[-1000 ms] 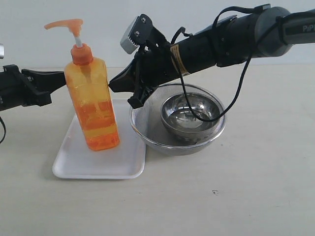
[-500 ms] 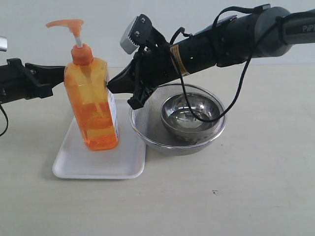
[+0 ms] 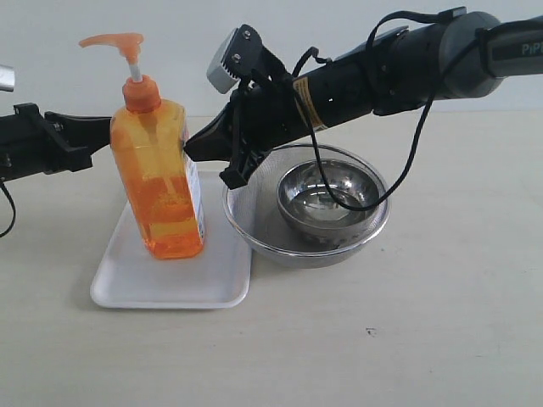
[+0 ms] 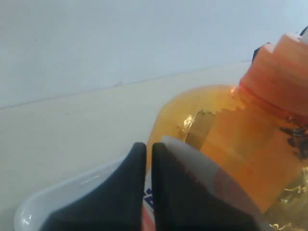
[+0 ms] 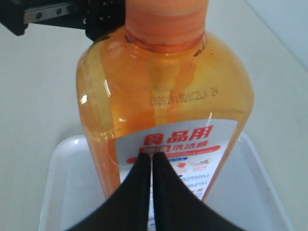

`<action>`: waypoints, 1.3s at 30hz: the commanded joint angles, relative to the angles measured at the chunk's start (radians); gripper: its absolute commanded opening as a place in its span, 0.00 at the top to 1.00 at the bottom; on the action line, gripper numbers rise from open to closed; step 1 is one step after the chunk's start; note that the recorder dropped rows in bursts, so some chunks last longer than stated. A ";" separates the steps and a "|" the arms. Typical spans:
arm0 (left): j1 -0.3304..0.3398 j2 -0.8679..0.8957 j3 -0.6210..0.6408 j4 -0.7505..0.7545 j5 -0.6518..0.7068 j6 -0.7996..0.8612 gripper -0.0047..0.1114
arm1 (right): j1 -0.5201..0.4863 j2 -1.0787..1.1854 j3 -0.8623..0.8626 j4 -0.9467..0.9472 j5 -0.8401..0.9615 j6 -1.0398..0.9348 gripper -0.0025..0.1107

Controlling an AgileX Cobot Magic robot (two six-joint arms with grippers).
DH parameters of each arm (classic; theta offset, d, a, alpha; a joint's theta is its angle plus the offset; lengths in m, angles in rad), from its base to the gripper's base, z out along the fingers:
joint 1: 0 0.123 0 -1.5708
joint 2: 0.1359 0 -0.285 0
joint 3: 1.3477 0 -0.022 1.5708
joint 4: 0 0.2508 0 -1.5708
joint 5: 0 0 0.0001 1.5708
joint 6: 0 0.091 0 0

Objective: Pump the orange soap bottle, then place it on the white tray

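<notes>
Two pairs of jaws flank the bottle [image 3: 159, 182], which stands upright on the tray [image 3: 127, 288]. The left jaws are pressed together with nothing between them, their tips right at the bottle's upper side. The right jaws are likewise closed and empty, tips against the label [image 5: 192, 154] on the opposite side. Just beside the tray, a strainer [image 3: 257, 219] on the counter [image 3: 407, 322] holds a steel bowl [image 3: 301, 216].

The orange soap bottle [image 3: 159, 182] stands upright on the white tray [image 3: 170, 284], just beside a mesh strainer [image 3: 254, 231].
</notes>
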 commanded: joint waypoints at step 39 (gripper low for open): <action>-0.007 -0.189 0.072 0.036 0.164 0.010 0.92 | -0.051 -0.009 -0.004 0.005 0.129 0.044 0.98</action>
